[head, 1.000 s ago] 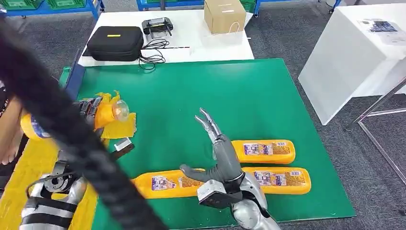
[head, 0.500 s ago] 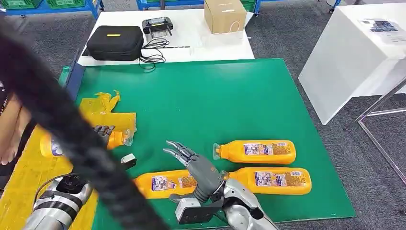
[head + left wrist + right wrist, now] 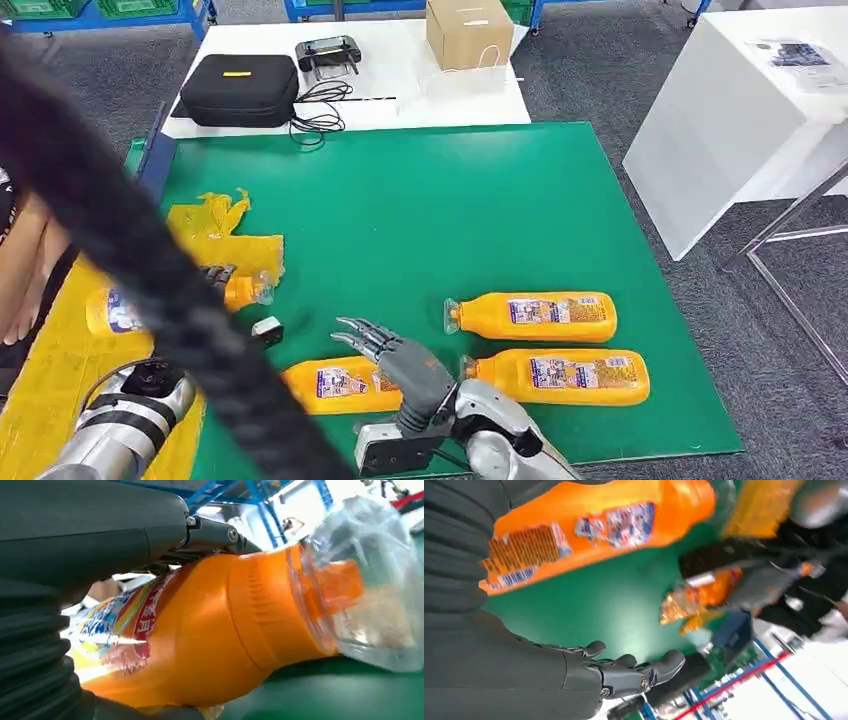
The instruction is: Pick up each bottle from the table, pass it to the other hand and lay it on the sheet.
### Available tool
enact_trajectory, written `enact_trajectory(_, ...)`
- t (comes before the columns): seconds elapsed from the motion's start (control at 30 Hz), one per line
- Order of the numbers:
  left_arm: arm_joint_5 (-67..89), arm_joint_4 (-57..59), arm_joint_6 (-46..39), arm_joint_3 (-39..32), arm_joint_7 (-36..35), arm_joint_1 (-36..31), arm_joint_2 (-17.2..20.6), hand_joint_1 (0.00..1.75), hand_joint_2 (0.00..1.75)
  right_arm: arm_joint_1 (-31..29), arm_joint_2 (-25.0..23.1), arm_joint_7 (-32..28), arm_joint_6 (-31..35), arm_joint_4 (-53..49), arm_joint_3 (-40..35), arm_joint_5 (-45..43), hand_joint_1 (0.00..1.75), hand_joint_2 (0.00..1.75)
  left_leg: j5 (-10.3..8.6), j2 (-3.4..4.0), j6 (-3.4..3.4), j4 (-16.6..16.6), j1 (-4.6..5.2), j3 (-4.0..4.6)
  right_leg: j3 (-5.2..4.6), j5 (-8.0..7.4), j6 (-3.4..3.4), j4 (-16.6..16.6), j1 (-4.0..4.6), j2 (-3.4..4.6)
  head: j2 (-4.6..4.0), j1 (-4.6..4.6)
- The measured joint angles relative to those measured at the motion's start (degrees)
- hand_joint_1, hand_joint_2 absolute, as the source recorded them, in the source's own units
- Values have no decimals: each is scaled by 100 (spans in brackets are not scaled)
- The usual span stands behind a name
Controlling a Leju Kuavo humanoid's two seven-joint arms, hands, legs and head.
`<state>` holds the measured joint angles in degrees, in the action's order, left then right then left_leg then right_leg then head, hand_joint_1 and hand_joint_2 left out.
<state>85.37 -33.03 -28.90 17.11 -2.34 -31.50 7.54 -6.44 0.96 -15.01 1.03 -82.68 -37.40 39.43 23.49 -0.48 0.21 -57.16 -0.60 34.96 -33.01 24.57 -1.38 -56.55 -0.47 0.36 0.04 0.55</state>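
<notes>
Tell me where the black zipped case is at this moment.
In the head view, the black zipped case lies on the white table beyond the green mat, at the far left, beside a black controller.

Green table (image 3: 480, 200) bears yellow sheet (image 3: 60, 350) and orange bottles (image 3: 535, 316).

Glossy plastic bottle (image 3: 210, 635), seemingly matt green mat (image 3: 480, 210).
</notes>
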Motion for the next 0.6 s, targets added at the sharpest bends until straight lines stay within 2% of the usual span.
enact_trajectory(0.13, -361, 35, -317, -234, 232, -4, -70, 0, 175, -109, 22, 376, 81, 201, -219, 363, 0, 175, 0, -1, 0, 0, 0, 0, 1, 0, 0, 0, 0, -1, 0, 0)
enact_trajectory(0.3, -1564, -298, -391, -704, 1059, 144, -182, 0, 175, -196, 81, 850, 280, 547, -407, 964, 0, 175, 0, 0, 0, 0, 1, 1, 0, 0, 0, 0, 0, 0, 0, 0)
enact_trajectory(0.43, -2580, -904, -148, -1019, 1616, 354, -297, 0, 175, -299, 94, 977, 286, 820, -555, 1189, 0, 175, 0, 0, 0, 0, 1, 1, 0, 0, 0, 0, -1, 0, 0, 0)
enact_trajectory(0.6, -4279, -1963, 709, -1333, 2194, 699, -483, 0, 175, -544, 105, 1109, 306, 1116, -773, 1509, 0, 175, 0, 2, 0, 0, 0, -4, 3, 0, 0, 0, 0, 1, 0, 0)
